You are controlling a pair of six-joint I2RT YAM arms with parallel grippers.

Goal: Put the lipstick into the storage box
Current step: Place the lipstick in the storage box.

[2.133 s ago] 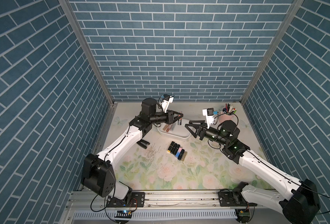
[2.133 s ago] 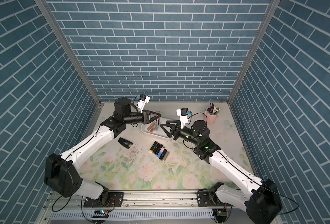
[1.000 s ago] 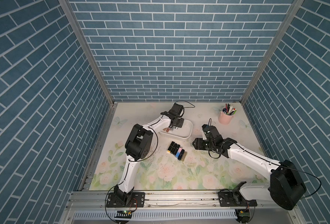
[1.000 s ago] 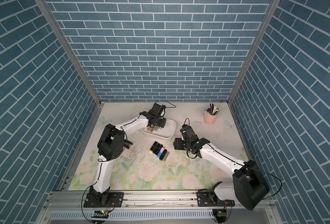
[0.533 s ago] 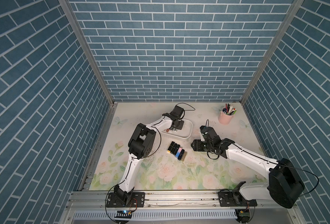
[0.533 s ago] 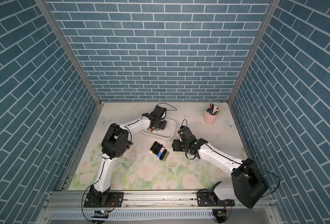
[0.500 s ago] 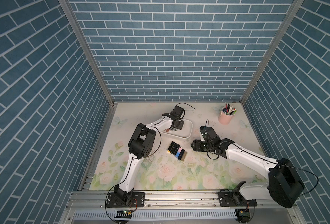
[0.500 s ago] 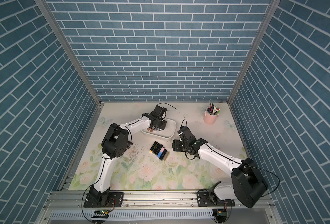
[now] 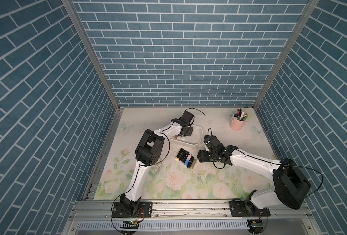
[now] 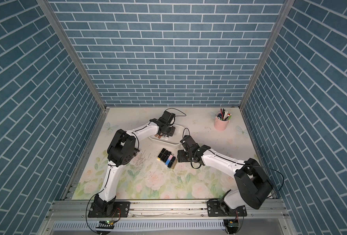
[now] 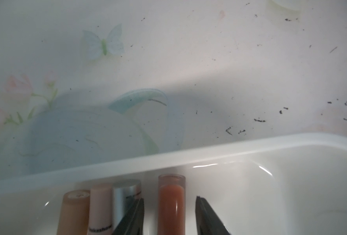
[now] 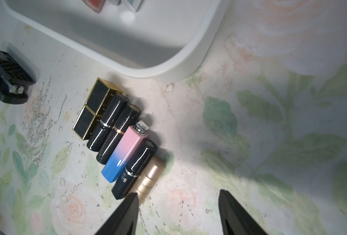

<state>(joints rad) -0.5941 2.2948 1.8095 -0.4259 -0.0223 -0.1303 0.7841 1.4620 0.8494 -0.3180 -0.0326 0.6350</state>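
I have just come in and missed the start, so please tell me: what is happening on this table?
Two robot arms are putting lipsticks into the white storage box. The left gripper is inside it, jaws open on either side of an orange tube lying beside three others. The right gripper, open and empty, hangs by the gold lipstick ending a row of six on the mat.

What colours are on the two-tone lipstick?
The two-tone lipstick fades pink to blue; clearest in the right wrist view.
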